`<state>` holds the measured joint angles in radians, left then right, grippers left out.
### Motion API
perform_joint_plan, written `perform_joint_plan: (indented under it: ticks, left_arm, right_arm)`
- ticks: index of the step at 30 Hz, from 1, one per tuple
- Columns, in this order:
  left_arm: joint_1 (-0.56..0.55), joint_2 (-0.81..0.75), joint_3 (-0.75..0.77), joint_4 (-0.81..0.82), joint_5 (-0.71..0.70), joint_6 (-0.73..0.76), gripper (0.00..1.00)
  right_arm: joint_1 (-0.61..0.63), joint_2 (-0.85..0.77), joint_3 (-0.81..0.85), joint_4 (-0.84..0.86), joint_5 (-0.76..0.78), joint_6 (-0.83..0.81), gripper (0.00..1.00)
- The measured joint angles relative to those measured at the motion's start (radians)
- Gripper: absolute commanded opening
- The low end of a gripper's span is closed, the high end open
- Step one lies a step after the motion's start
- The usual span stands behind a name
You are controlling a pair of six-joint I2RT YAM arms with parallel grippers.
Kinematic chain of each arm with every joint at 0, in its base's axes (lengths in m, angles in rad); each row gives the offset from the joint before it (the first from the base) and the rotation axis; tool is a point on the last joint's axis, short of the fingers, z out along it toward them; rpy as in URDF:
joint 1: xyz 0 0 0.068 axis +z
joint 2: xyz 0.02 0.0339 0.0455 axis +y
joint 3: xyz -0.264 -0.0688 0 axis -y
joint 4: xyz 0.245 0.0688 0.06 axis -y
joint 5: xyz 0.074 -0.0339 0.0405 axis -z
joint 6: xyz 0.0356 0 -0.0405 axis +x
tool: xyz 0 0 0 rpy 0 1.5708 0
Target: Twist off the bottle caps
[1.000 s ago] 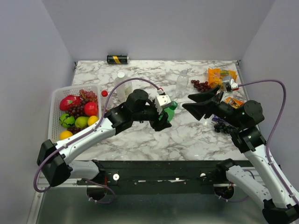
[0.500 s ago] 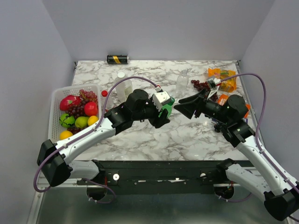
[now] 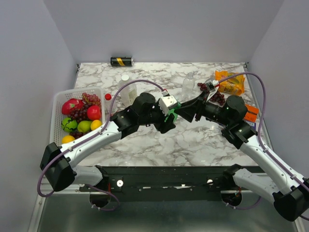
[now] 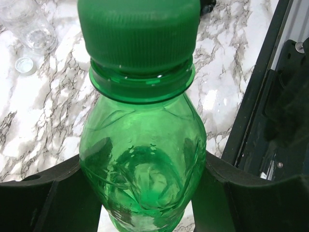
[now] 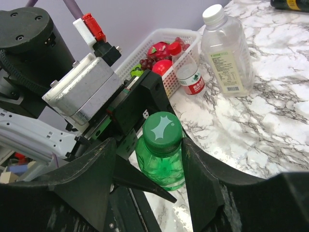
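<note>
Green bottle (image 4: 145, 159): translucent moulded plastic, held mid-table between both arms, above the marble table (image 3: 145, 140).
Left gripper (image 4: 145, 191): clamped on the bottle's belly.
Right gripper (image 5: 149, 145): fingers flanking the ridged green cap (image 5: 162, 131); grip cannot be told.
Right wrist view only: star embossed on cap top.
Left wrist view only: small pale loose cap (image 4: 23, 64) lying on marble.

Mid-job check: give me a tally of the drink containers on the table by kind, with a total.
Green bottle: 1
Small clear red-labelled bottle: 1
Larger clear bottles: 2, one white-capped, another
Black-and-gold can: 1
Total: 5
</note>
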<state>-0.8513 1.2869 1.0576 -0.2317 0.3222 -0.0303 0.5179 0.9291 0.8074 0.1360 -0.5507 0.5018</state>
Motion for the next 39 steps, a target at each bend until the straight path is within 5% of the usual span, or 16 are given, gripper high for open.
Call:
perform_joint_plan:
  ticks: [28, 39]
  left_arm:
    - [0.000, 0.008, 0.000, -0.026, 0.004, 0.004, 0.18]
    - [-0.003, 0.008, 0.000, -0.042, 0.023, 0.015, 0.18]
  right_arm:
    - [0.027, 0.070, 0.040, 0.027, 0.006, -0.032, 0.62]
    - [0.037, 0.096, 0.041, 0.045, 0.019, -0.047, 0.32]
